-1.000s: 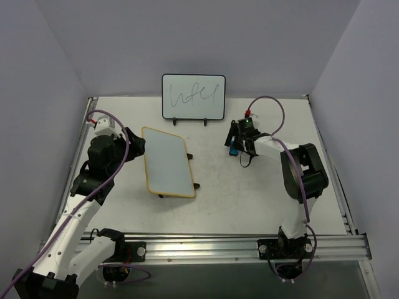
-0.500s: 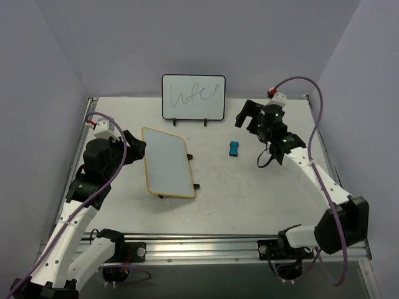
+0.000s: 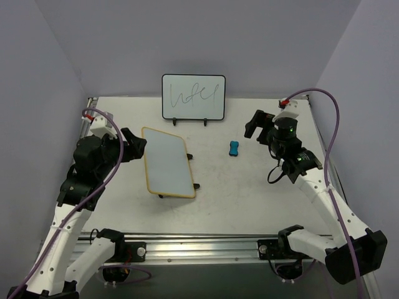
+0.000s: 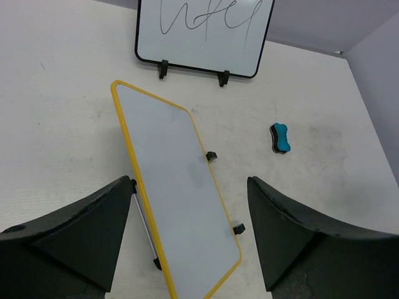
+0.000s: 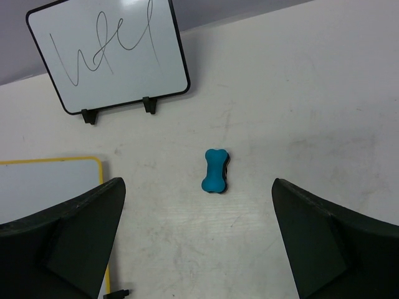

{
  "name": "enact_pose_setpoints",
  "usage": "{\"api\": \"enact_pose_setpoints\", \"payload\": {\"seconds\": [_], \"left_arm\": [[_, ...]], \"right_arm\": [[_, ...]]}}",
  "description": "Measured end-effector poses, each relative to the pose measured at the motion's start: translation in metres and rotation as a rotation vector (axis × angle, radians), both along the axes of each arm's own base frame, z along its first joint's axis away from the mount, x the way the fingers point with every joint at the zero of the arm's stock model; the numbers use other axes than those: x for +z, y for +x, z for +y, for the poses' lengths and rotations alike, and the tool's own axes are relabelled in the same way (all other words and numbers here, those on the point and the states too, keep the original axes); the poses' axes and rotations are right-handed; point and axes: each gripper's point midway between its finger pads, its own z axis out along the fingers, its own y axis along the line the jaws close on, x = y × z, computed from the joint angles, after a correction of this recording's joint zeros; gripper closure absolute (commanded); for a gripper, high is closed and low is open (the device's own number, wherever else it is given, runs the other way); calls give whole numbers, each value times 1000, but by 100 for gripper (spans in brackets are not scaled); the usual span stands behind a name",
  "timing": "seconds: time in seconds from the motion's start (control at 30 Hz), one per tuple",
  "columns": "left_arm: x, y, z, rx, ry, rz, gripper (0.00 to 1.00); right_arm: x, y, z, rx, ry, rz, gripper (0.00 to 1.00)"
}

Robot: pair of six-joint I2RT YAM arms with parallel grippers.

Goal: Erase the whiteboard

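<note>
We see a small blue, bone-shaped eraser (image 5: 216,170) lying flat on the pale table (image 3: 249,193), a little ahead of the right gripper (image 3: 254,124) and not touching it. Farther ahead and to that gripper's left, a black-framed board (image 5: 106,53) stands upright on two black feet, with one dark scribble across it. Pale lilac walls (image 3: 206,37) enclose the table.

One tan-framed whiteboard (image 3: 167,163), one black-framed whiteboard (image 3: 193,96), and what looks like one blue eraser (image 3: 234,148).
</note>
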Motion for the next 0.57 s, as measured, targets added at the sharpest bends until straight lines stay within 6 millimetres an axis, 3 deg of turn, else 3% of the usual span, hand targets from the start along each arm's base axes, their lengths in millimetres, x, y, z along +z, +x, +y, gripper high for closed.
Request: {"api": "enact_pose_setpoints", "payload": {"seconds": [0.33,0.4,0.47,0.57], "left_arm": [[7,-4,6,29,-10,-4,15],[9,-6,5,22,-11,-11,24],[11,-9,2,-3,-8,-20,27],[12,-11,-4,-49,-4,-24,20]], "right_arm": [[-5,-2,-1,-3,-7,19,0],[-5,-2,-1,-3,-7,19,0],[-5,-2,-2,-6,-7,19,0],[-4,-2,-3,-7,-8,19,0]]}}
